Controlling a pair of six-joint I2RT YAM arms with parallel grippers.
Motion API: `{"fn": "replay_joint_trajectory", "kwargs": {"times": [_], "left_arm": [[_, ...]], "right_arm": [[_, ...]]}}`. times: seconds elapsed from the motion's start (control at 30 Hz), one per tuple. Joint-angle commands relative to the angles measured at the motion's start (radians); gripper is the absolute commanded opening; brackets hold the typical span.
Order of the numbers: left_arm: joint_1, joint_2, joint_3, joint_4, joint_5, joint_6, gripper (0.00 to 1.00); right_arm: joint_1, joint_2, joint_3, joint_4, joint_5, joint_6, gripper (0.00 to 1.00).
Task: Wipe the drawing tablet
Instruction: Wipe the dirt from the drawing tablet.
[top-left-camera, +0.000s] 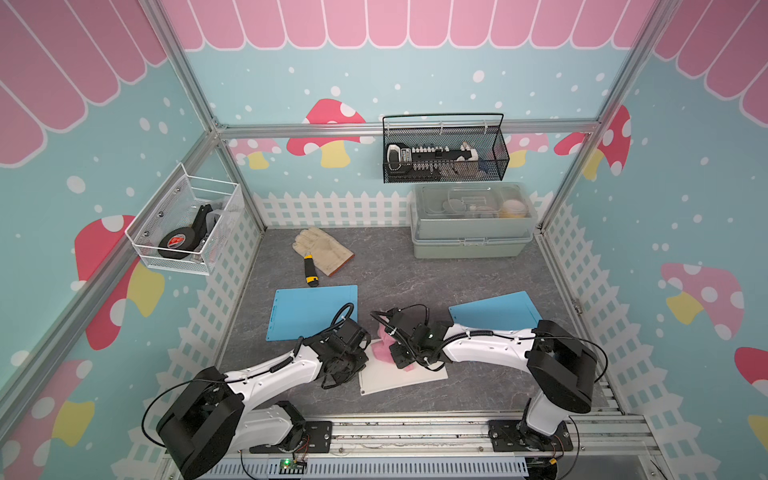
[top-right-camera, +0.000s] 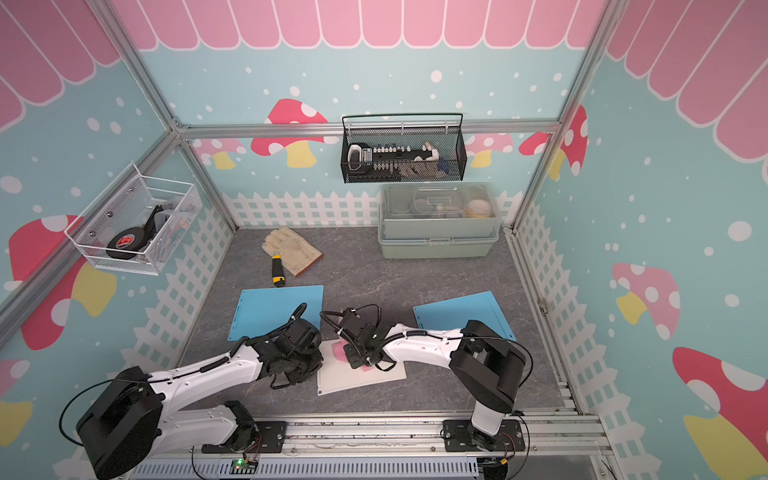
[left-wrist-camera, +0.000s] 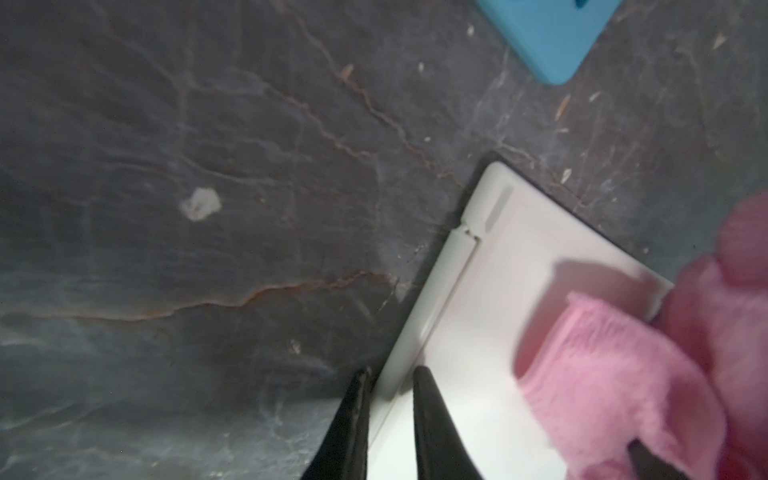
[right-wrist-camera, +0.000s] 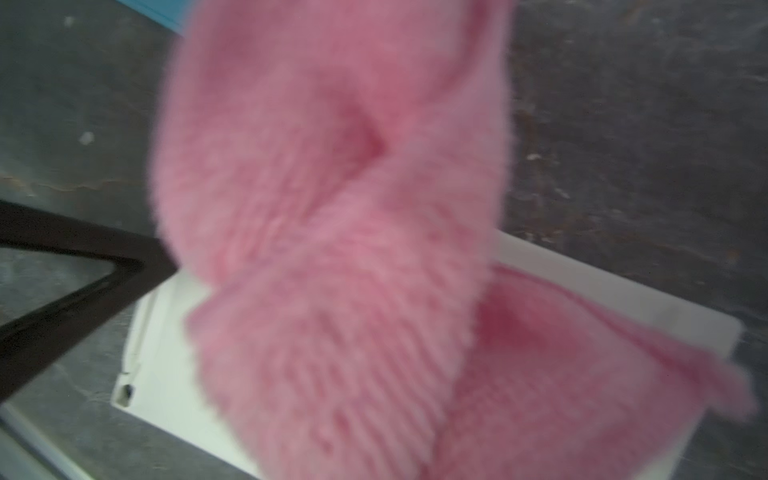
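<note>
Right wrist view: fluffy pink cloth (right-wrist-camera: 332, 208) clenched in right gripper (top-left-camera: 395, 351), draped on flat white drawing tablet (top-left-camera: 399, 380), front-centre of grey marbled table (top-left-camera: 415, 270). Left gripper (left-wrist-camera: 390, 370) jaws narrowly apart, straddling tablet edge, one tip prob. touching it.

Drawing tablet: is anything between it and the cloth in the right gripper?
Nothing visible. The right gripper holds the pink cloth directly on the white tablet; the left gripper sits at the tablet's edge, beside the cloth.
</note>
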Motion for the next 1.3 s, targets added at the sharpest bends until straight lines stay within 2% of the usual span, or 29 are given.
{"fn": "replay_joint_trajectory", "kwargs": {"times": [0.0,0.17,0.27,0.33,0.4,0.5,0.57,0.67,0.73,0.9,0.97,1.03,1.13,1.27], "left_arm": [[-0.001,0.088,-0.069,-0.089,-0.027,-0.022,0.20],[0.000,0.088,-0.068,-0.089,-0.026,-0.021,0.20],[0.000,0.083,-0.069,-0.088,-0.024,-0.021,0.20],[-0.001,0.080,-0.072,-0.089,-0.024,-0.020,0.20],[-0.001,0.078,-0.074,-0.086,-0.023,-0.020,0.20],[0.000,0.080,-0.078,-0.076,-0.017,-0.023,0.20],[0.000,0.075,-0.081,-0.073,-0.017,-0.025,0.20],[-0.001,0.069,-0.087,-0.072,-0.017,-0.027,0.20],[-0.001,0.062,-0.091,-0.074,-0.017,-0.027,0.20],[-0.001,0.046,-0.104,-0.074,-0.023,-0.030,0.20],[-0.001,0.048,-0.103,-0.075,-0.024,-0.026,0.20],[-0.001,0.048,-0.101,-0.076,-0.023,-0.024,0.20],[-0.001,0.046,-0.100,-0.078,-0.027,-0.025,0.20],[0.000,0.014,-0.085,-0.056,-0.021,0.003,0.23]], "right_arm": [[-0.031,-0.013,-0.096,-0.066,-0.008,0.091,0.00],[-0.128,-0.222,-0.309,-0.211,0.062,0.128,0.00],[-0.123,-0.300,-0.332,-0.266,0.075,0.111,0.00],[-0.076,-0.288,-0.294,-0.266,0.079,0.111,0.00],[-0.009,-0.216,-0.217,-0.231,0.055,0.113,0.00],[0.078,-0.058,-0.083,-0.131,-0.048,0.131,0.00],[0.100,0.021,-0.025,-0.056,-0.128,0.159,0.00],[0.079,0.049,-0.020,-0.014,-0.164,0.194,0.00],[0.032,0.012,-0.078,-0.015,-0.166,0.217,0.00],[-0.140,-0.201,-0.307,-0.101,-0.146,0.215,0.00],[-0.172,-0.274,-0.348,-0.152,-0.134,0.191,0.00],[-0.176,-0.307,-0.364,-0.180,-0.135,0.187,0.00],[-0.163,-0.281,-0.345,-0.172,-0.157,0.197,0.00],[-0.055,-0.118,-0.144,-0.120,-0.141,0.170,0.00]]}}
